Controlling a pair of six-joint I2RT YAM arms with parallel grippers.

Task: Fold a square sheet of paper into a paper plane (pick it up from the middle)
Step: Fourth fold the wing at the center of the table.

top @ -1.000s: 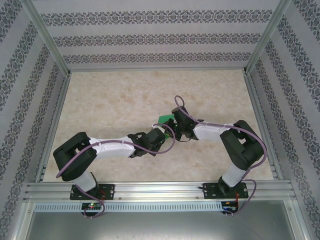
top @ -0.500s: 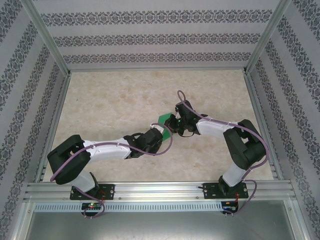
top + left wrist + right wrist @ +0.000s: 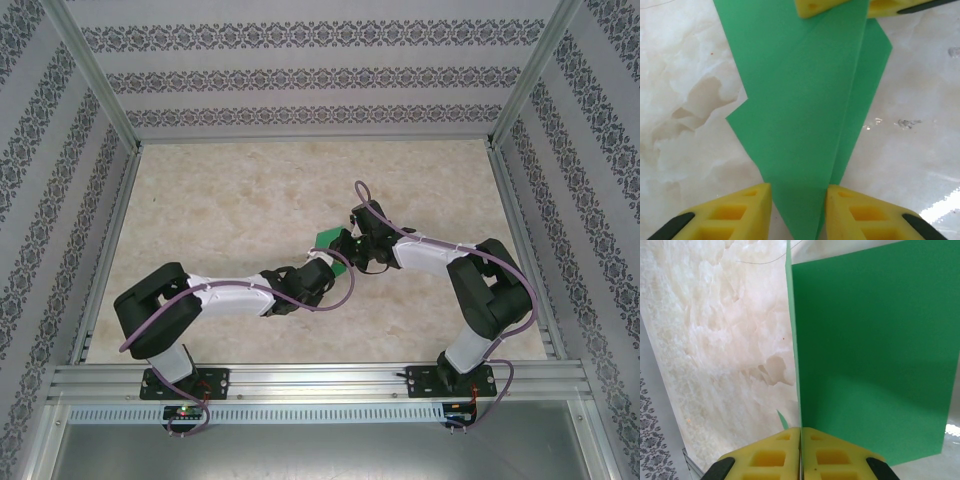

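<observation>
Pinching folded green paper: right pincer | left pincer spread astride its tip | marble table beneath

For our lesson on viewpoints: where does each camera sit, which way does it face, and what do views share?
Top external: above and behind the bases, facing down on table, both arms, green paper.
Left wrist: on the left arm, facing the paper past the left gripper.
Right wrist: facing along the paper, right gripper shut on its edge.
Shared: the paper, in all three.
</observation>
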